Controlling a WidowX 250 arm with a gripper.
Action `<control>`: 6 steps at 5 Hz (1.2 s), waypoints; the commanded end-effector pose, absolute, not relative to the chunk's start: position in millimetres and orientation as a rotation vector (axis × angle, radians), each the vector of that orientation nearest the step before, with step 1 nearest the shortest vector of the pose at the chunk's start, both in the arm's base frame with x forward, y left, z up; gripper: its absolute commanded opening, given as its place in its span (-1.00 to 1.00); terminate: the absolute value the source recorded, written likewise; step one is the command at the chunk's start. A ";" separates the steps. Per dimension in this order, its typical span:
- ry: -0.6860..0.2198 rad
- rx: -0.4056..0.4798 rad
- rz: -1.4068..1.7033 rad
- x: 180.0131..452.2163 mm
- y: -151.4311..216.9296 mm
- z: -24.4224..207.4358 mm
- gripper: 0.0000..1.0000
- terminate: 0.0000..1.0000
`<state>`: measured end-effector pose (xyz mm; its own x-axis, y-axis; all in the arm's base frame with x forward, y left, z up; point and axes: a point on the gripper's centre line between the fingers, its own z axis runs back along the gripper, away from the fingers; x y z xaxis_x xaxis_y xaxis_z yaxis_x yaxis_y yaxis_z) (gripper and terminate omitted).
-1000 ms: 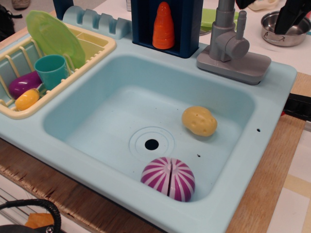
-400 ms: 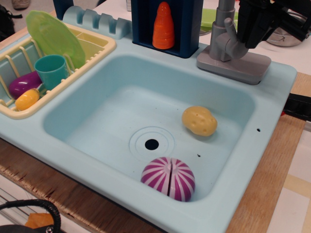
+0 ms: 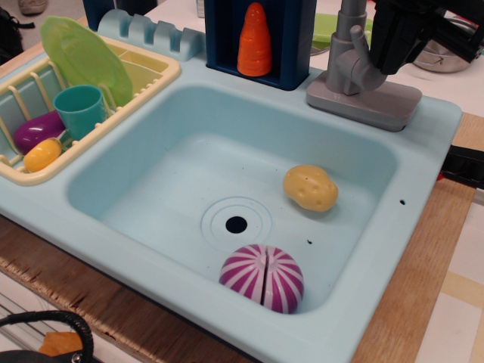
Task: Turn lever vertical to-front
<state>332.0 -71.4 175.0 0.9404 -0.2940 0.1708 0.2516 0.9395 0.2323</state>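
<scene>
The grey toy faucet stands at the back right of the sink, with its pipe (image 3: 349, 30), rounded knob (image 3: 360, 72) and flat base (image 3: 363, 102). My black gripper (image 3: 393, 59) has come down right over the knob's right side, where the lever stood. The lever itself is in view just left of the gripper, tilted to the left. The fingers are a dark mass, and I cannot tell whether they are closed on the lever.
The light blue sink (image 3: 151, 144) holds a yellow potato (image 3: 310, 188) and a purple striped ball (image 3: 262, 278). An orange carrot (image 3: 255, 41) stands in a blue holder behind. A dish rack (image 3: 162, 76) with a green plate (image 3: 85, 59) and teal cup (image 3: 80, 110) is left. A metal bowl (image 3: 446, 57) is back right.
The gripper came down and left from the back right onto the lever, which was visible upright a second ago. Since 0.4 s ago it has barely moved.
</scene>
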 end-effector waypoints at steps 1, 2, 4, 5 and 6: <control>-0.279 0.304 -0.175 339.4 -12.5 195.6 -1.00 -1.00; -0.272 0.289 -0.107 316.9 -14.6 188.1 -1.00 -1.00; -0.263 0.224 -0.060 305.6 -13.0 163.1 -1.00 -1.00; -0.268 0.206 -0.055 304.2 -15.6 156.1 -1.00 -1.00; -0.170 0.183 -0.061 313.6 -23.0 152.5 -1.00 -1.00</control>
